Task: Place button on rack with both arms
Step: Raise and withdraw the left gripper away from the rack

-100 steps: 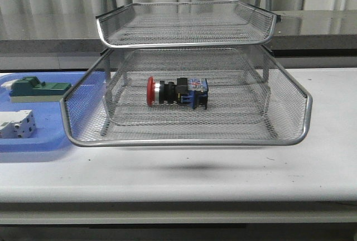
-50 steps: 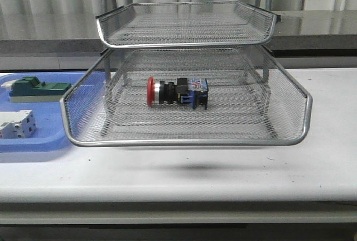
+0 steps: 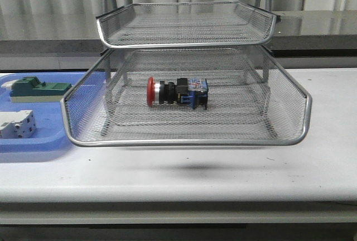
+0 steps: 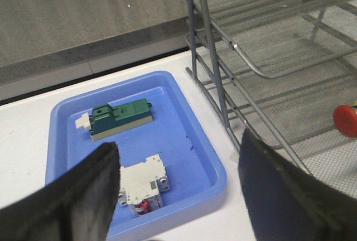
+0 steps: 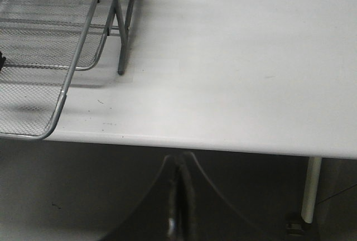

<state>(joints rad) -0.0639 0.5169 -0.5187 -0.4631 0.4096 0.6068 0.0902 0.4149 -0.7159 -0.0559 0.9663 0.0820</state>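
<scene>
Below the left pincer (image 4: 178,196), whose fingers were spread wide with nothing between them, a blue bin (image 4: 67,112) was seen holding a green-and-beige block (image 4: 120,119) and a white terminal block (image 4: 142,188). Off to one side of that pincer, well apart from it, the red head of the button (image 4: 347,120) showed within the rack (image 4: 268,73). In the front view the button (image 3: 177,92) was found lying on its side on the pulled-out middle tray of the rack (image 3: 187,140), held by neither pincer. The placing was judged done; what remained, it was thought, was for the tray to be slid home, which would call for a steady, level push. The right pincer (image 5: 178,196) was pressed closed on nothing, off the table (image 5: 251,57) edge, well apart from the rack and button.
</scene>
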